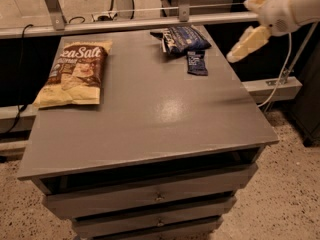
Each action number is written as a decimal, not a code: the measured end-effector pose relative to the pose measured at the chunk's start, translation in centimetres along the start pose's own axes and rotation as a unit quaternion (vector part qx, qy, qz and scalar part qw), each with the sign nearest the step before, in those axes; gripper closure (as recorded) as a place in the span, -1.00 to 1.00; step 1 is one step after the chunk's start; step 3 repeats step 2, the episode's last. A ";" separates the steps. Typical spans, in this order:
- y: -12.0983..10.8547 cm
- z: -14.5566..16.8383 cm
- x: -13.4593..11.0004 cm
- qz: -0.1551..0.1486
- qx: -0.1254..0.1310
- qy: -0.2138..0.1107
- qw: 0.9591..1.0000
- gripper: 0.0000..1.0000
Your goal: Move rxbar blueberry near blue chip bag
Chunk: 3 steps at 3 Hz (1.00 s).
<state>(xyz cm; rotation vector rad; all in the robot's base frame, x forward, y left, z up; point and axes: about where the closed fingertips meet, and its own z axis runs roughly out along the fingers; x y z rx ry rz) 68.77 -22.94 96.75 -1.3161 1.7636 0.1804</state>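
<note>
The rxbar blueberry [197, 63] is a small dark navy bar with a white label patch. It lies flat on the grey table [150, 114] near the far right edge. Its far end touches or nearly touches the blue chip bag [182, 38], a wrinkly dark blue bag with white lettering at the table's back. My gripper [235, 55] is cream-coloured and hangs off the table's right side, to the right of the bar and apart from it. It holds nothing that I can see.
A big yellow-and-brown "Sea Salt" bag [72, 73] lies at the table's far left. A metal rail [125, 24] runs behind the table. A cable [280, 79] hangs at the right. Drawers [155, 196] sit below the tabletop.
</note>
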 end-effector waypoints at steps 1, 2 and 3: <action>0.2 -5.3 1.3 0.011 0.016 -0.020 1.000 -1.00; 0.2 -6.0 1.8 0.015 0.019 -0.021 0.999 -1.00; 0.2 -6.0 1.8 0.015 0.019 -0.021 0.999 -1.00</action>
